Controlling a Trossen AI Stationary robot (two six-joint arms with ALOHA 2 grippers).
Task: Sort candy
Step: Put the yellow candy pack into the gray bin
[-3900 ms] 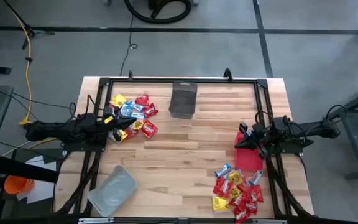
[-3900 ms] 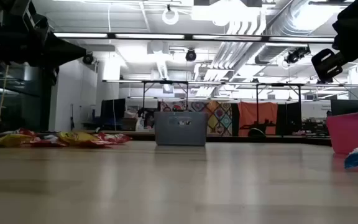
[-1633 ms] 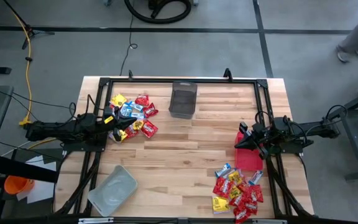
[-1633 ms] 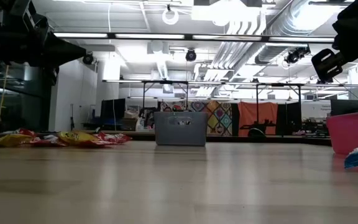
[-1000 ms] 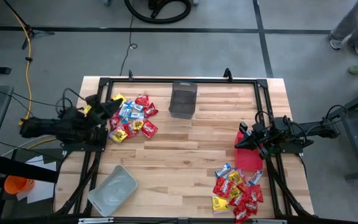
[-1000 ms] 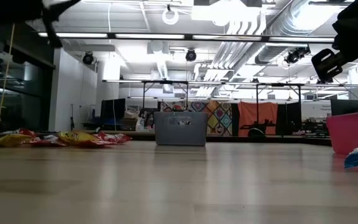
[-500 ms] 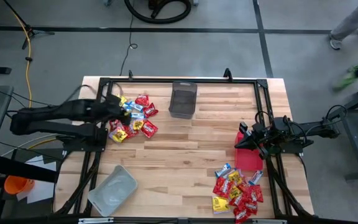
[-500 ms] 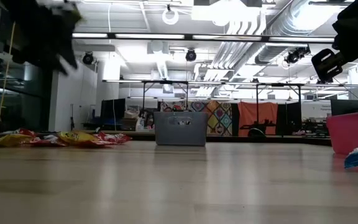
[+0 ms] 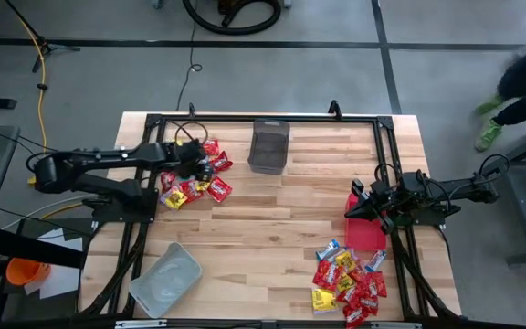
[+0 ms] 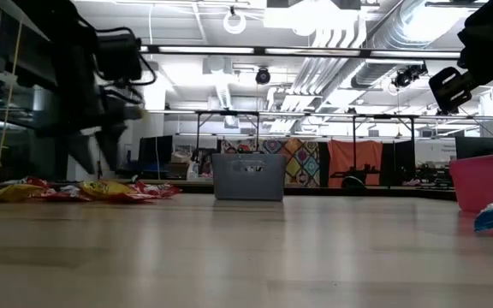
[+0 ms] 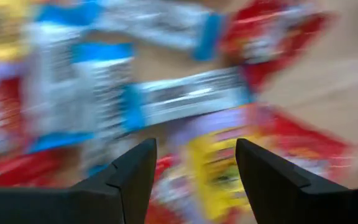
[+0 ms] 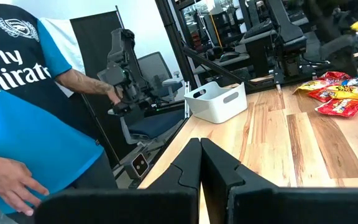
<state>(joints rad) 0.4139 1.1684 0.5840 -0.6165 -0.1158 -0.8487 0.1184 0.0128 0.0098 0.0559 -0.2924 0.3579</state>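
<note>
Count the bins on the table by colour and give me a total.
Red plastic bin: 1
Dark grey plastic bin: 1
White plastic bin: 1
Total: 3

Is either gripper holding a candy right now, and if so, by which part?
Nothing is held. The left gripper is open above the far-left candy pile, with nothing between its fingers. The right gripper is shut and empty beside the red bin.
</note>
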